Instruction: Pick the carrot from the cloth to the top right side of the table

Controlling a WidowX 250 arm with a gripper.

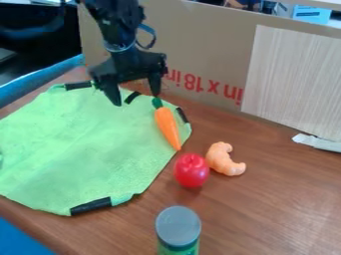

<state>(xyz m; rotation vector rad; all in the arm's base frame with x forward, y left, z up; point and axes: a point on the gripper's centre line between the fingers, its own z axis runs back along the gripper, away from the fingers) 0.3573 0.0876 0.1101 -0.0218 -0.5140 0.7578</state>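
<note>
Soft light puts a pale sheen on the table (286, 214) (and a faint glint on the apple (191, 170)).

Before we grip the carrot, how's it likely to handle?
The carrot looks smooth and toy-like, so probably stiff and light. Round and tapered, it may roll or swivel if nudged; the cloth under it could bunch.

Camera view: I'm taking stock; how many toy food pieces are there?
3: a tapered orange carrot on the right of the green fabric cloth, a round red toy, and a curved pale-orange toy beside it on the brown wooden table.
</note>
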